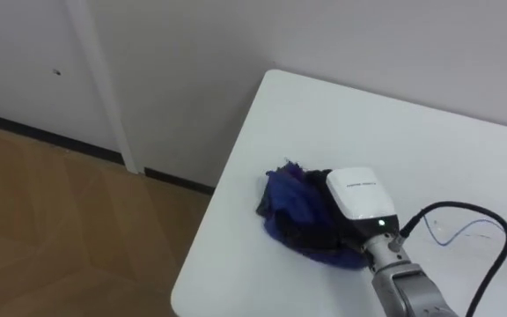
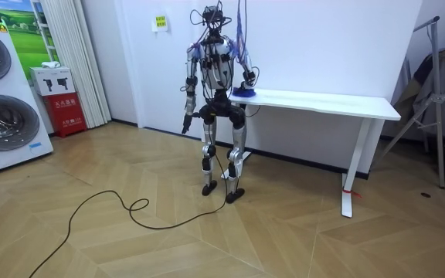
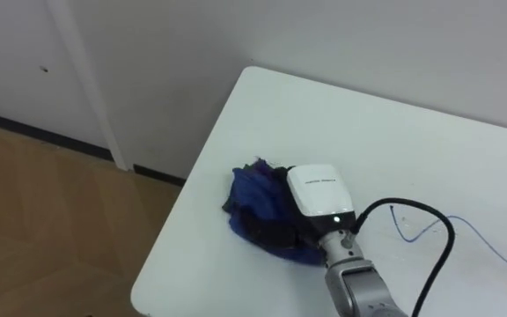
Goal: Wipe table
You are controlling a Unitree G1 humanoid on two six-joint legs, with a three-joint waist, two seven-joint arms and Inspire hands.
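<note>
Resting the right hand (image 1: 359,199) on top of a bunched blue cloth (image 1: 287,204); cannot tell whether clamped on it or laid flat, being buried in the folds. Lies with the cloth on the white bench (image 1: 368,114), near its left end and front edge. Hangs the left hand (image 2: 187,120) low at the side in the room view, state unreadable. Stands at that bench end.

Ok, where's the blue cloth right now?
In the left eye view the blue cloth lies on the white table near its left edge, under the right hand.
</note>
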